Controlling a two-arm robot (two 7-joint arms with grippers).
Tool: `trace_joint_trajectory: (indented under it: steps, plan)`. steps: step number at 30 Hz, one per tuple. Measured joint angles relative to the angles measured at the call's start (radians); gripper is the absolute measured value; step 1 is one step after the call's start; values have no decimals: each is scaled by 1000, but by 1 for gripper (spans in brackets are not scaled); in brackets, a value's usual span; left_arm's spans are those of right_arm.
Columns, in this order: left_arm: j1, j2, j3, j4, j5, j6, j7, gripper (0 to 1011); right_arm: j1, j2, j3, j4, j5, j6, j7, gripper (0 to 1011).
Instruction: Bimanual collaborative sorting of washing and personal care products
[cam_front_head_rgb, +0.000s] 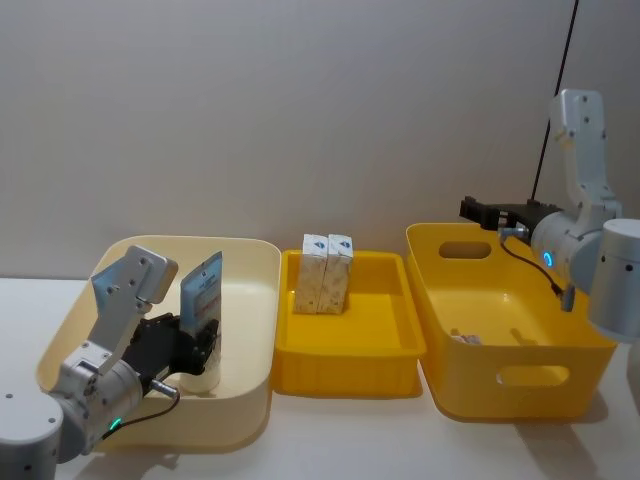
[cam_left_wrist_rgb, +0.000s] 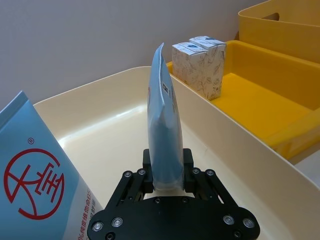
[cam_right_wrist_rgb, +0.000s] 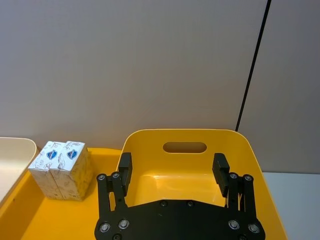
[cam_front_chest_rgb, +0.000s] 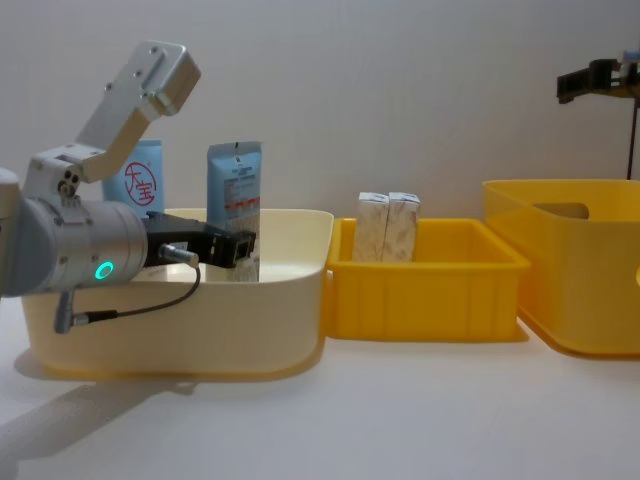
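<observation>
Grip locked: left tool clamped across the lower end of a light-blue tube, upright and edge-on, low inside the cream bin. Held by the thick end, probably to keep the thin flat body from flopping. Just beside it, in the same bin, a second tube with the red round logo. Over in the middle yellow tray, two beige cartons, side by side and touching: like with like. High on the right, right tool, jaws wide apart and empty, hovering above the deep yellow bin, ready for a handover by the look of it. All three containers on the white desk.
</observation>
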Motion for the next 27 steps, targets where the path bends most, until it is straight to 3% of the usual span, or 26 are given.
trace_joint_trajectory:
  steps: [27]
  plan:
    - [0, 0, 0, 0, 0, 0, 0, 318, 0, 0, 0, 0, 0, 0, 0, 1001]
